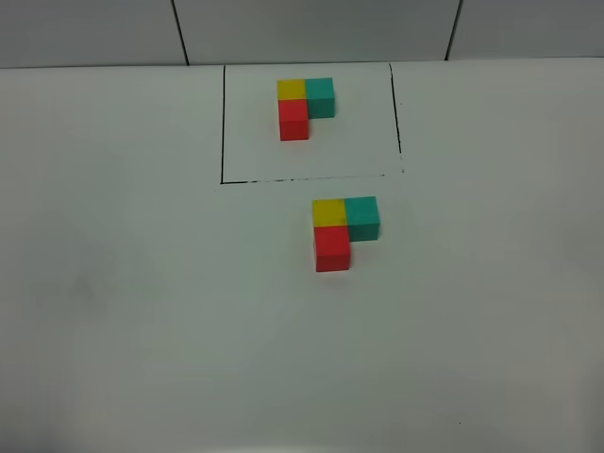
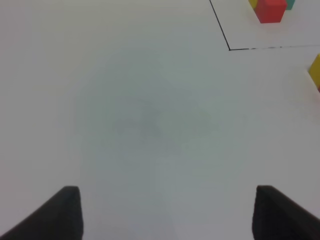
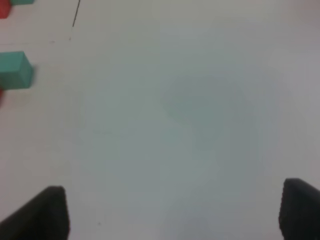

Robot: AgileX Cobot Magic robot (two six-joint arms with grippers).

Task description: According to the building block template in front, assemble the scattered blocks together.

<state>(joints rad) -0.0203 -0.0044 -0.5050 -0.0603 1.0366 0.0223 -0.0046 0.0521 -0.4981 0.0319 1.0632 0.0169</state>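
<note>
The template (image 1: 304, 102) is a small L of yellow, teal and red cubes inside a thin black drawn rectangle (image 1: 223, 123) at the back. In front of it the three larger blocks stand joined in the same L: yellow (image 1: 328, 212), teal (image 1: 361, 217), red (image 1: 332, 249). Neither gripper shows in the exterior high view. My left gripper (image 2: 167, 212) is open and empty over bare table; the template's red cube (image 2: 271, 11) and the yellow block's edge (image 2: 315, 71) show beyond it. My right gripper (image 3: 175, 212) is open and empty; the teal block (image 3: 16, 70) shows beyond it.
The white table (image 1: 142, 311) runs to a grey tiled wall (image 1: 311, 28) at the back. The rectangle's corner line (image 2: 230, 48) shows in the left wrist view and a piece of its line (image 3: 76, 14) in the right wrist view.
</note>
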